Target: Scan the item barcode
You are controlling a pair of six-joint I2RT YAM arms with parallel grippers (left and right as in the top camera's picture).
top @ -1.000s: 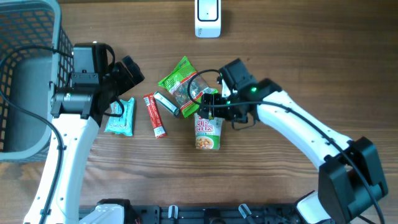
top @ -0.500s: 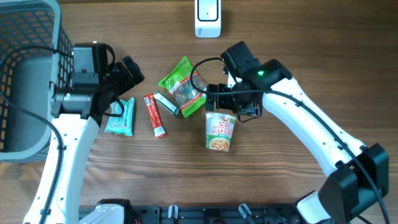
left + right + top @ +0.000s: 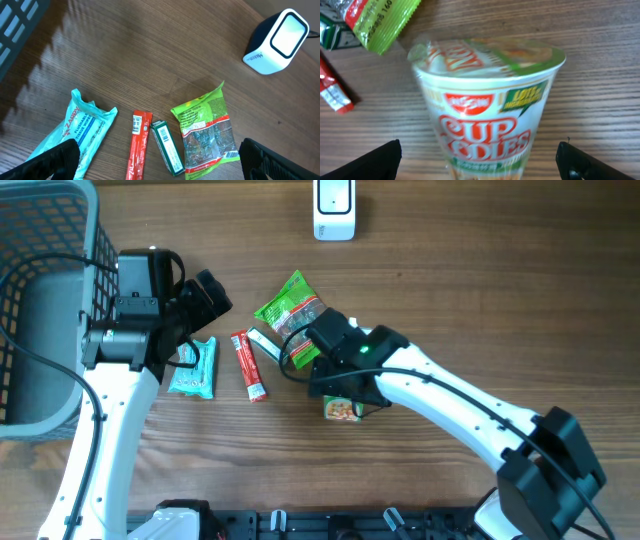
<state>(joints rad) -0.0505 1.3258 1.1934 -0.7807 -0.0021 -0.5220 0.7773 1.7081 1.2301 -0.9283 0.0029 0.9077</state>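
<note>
Two claws, both spread wide! Left gripper (image 3: 157,152) hangs over the snacks beside the basket (image 3: 40,300). Right gripper (image 3: 480,160) straddles the cup (image 3: 487,120), pinching nothing. Scanner (image 3: 334,208) stands well apart, at the far edge. Cup reads Nissin "CUP NOODLES" and lies near the green bag (image 3: 205,130). Blue pack (image 3: 82,131) says "Flushable". Then red stick (image 3: 137,147) and small green box (image 3: 167,145).

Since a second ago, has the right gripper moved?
Yes: the right gripper pulled back toward the robot's base, farther from the white plastic scanner.
</note>
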